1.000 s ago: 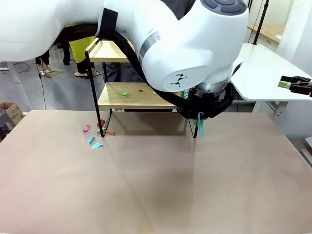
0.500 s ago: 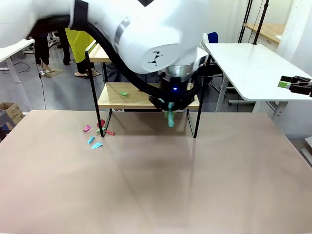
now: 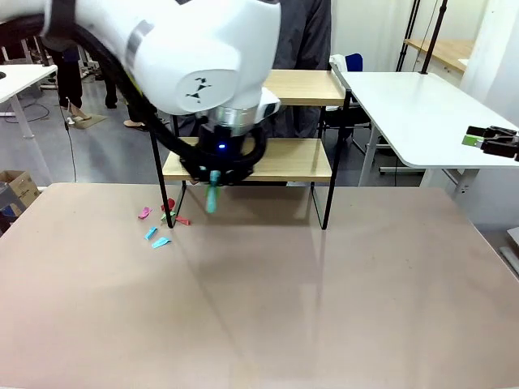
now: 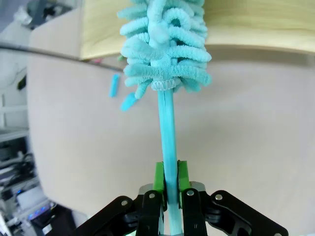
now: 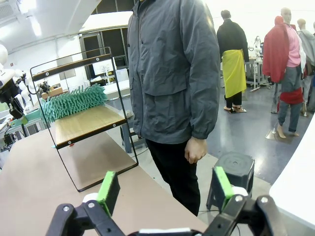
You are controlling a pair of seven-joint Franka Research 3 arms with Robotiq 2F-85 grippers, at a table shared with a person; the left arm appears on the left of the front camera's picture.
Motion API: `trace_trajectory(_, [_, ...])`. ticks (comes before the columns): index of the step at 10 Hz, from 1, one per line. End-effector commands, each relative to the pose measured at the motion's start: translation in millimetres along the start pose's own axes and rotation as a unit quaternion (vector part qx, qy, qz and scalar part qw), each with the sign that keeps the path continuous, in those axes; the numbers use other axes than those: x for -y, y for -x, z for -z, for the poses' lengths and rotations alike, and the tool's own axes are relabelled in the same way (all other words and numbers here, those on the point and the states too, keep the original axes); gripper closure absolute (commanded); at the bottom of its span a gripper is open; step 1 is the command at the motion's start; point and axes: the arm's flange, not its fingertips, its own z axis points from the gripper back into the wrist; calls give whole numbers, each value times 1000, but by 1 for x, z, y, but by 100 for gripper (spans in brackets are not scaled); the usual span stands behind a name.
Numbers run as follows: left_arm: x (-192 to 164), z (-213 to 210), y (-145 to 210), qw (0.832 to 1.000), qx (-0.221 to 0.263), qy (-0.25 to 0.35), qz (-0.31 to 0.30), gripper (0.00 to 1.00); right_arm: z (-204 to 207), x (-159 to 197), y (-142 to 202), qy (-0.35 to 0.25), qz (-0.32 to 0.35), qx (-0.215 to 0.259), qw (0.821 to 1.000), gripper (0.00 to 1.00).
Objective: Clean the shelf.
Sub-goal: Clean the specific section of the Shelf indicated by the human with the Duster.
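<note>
While clamped on the handle of a teal duster (image 4: pixel 165 44), left hand (image 4: pixel 167 173) faces the shelf (image 3: pixel 288 159) just ahead, duster head at its lower board. Right hand (image 5: pixel 166 189): fingers (image 5: pixel 109 191) apart, empty, shelf farther off.

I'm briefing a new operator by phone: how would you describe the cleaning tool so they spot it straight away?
Find the two-tier wooden shelf at the table's far edge; before its lower board's left part hangs the left gripper, shut on a duster. It is a thin teal stick ending in a fluffy teal head, unlike the small flat scraps lying on the table nearby.
</note>
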Motion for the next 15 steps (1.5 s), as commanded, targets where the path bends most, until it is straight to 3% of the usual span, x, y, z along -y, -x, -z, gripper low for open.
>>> trace_trajectory(1, [-37, 1, 14, 998, -5, -61, -3, 87, 1, 0, -3, 1, -3, 3, 1000, 0])
trace_trajectory(4, [-67, -19, 24, 988, 25, -150, -32, 87, 1, 0, -3, 1, -3, 3, 1000, 0])
trace_trajectory(5, [-64, -26, 24, 991, 32, -125, -36, 87, 1, 0, -3, 1, -3, 3, 1000, 0])
trace_trajectory(6, [-54, -34, 25, 997, 34, -59, -31, 87, 1, 0, -3, 1, -3, 3, 1000, 0])
trace_trajectory(7, [-58, -22, 21, 993, 22, -112, -12, 87, 1, 0, -3, 1, -3, 3, 1000, 0])
trace_trajectory(9, [-51, -33, 23, 995, 31, -92, -12, 87, 1, 0, -3, 1, -3, 3, 1000, 0])
trace_trajectory(10, [-52, -44, 24, 999, 40, -9, 22, 87, 1, 0, -3, 1, -3, 3, 1000, 0])
trace_trajectory(12, [-66, -58, 29, 990, 44, 105, 84, 87, 1, 0, -3, 1, -3, 3, 1000, 0])
trace_trajectory(15, [-101, -68, 43, 945, 37, 237, 224, 87, 1, 0, -3, 1, -3, 3, 1000, 0])
